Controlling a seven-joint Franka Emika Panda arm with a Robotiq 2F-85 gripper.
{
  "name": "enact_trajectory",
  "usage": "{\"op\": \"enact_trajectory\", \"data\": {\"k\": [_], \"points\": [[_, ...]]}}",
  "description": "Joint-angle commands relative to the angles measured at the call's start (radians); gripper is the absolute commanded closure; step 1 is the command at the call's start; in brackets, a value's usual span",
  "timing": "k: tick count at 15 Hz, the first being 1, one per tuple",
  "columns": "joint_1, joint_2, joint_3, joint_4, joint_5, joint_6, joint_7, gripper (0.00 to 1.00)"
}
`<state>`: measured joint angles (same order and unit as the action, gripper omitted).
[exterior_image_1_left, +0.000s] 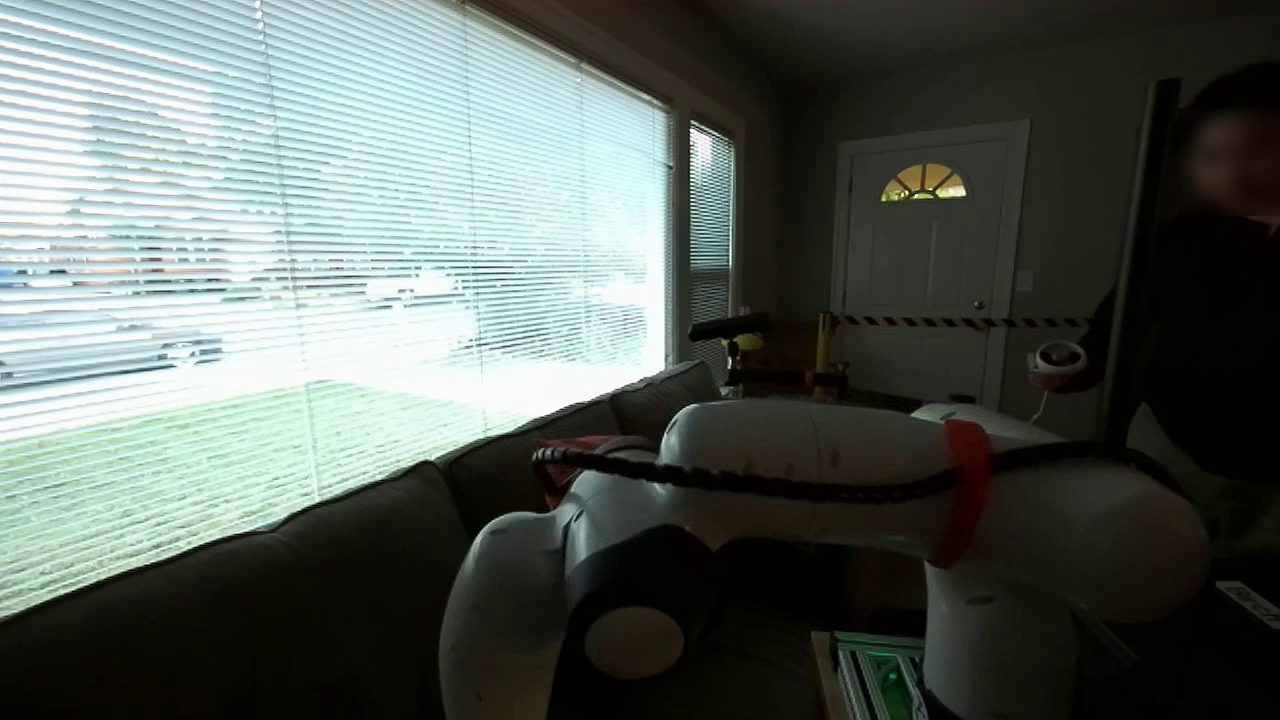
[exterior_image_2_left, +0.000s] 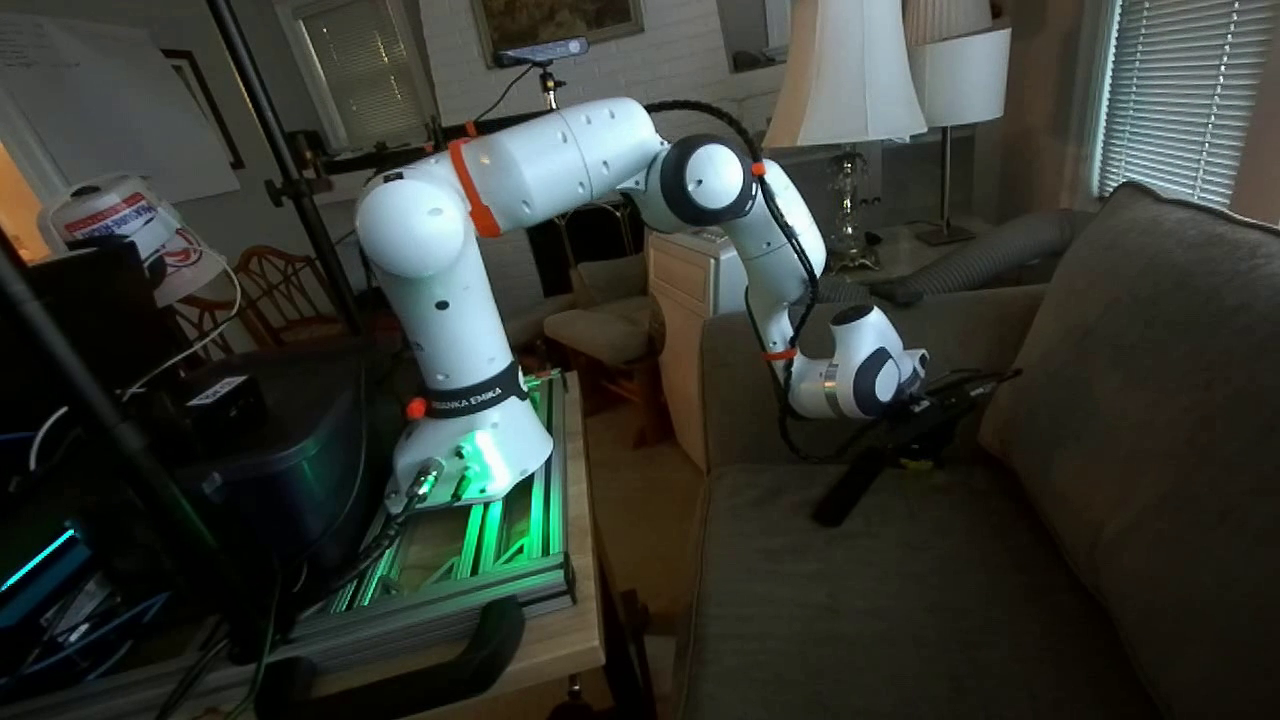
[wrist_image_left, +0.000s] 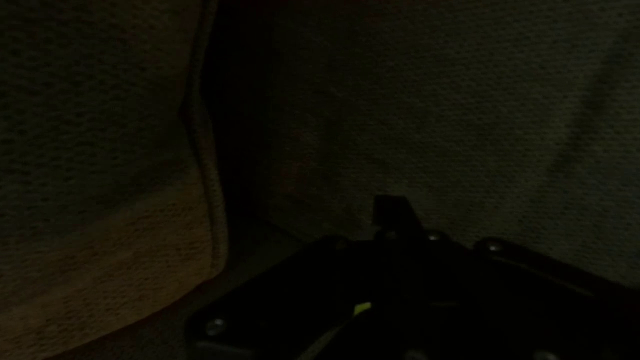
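Observation:
My gripper (wrist_image_left: 392, 212) is very dark in the wrist view, with its fingers drawn together. It is shut, and nothing can be made out between the fingers. Woven sofa fabric (wrist_image_left: 500, 125) lies beyond it, and a tan cushion edge with piping (wrist_image_left: 150, 260) is at the left. A small yellow-green patch (wrist_image_left: 362, 307) shows through the gripper's linkage. In an exterior view the arm (exterior_image_2_left: 590, 160) reaches over the sofa seat (exterior_image_2_left: 900, 590), close to the back cushion (exterior_image_2_left: 1150, 400). A black bar (exterior_image_2_left: 850, 490) slants down there; I cannot tell whether it belongs to the gripper.
The arm's base (exterior_image_2_left: 470, 445) stands on a metal frame on a wooden-edged table. Beside the sofa are lamps (exterior_image_2_left: 850, 80) and a grey hose (exterior_image_2_left: 980, 260). In an exterior view a person (exterior_image_1_left: 1200, 330) stands at right with a white controller (exterior_image_1_left: 1060, 362).

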<state>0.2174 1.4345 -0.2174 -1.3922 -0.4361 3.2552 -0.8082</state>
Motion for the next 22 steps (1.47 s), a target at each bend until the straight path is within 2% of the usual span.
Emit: {"op": "enact_trajectory", "data": {"k": [1, 2, 6, 8, 9, 11, 13, 17, 22], "points": [[0.047, 0.156, -0.082, 0.205, 0.027, 0.016, 0.1, 1.0], [0.086, 0.061, -0.115, 0.072, 0.047, 0.062, 0.107, 1.0], [0.121, 0.068, -0.165, 0.095, 0.109, 0.105, 0.128, 1.0], [0.125, 0.059, -0.158, 0.085, 0.137, 0.106, 0.119, 1.0], [0.119, 0.055, -0.156, 0.092, 0.089, 0.097, 0.167, 1.0], [0.11, 0.053, -0.132, 0.082, 0.078, 0.094, 0.19, 1.0], [0.068, 0.054, -0.065, 0.089, 0.049, 0.079, 0.208, 1.0], [-0.124, 0.055, 0.222, 0.08, -0.08, 0.041, 0.193, 1.0], [-0.349, 0.051, 0.517, 0.011, -0.069, -0.071, 0.061, 1.0]]}}
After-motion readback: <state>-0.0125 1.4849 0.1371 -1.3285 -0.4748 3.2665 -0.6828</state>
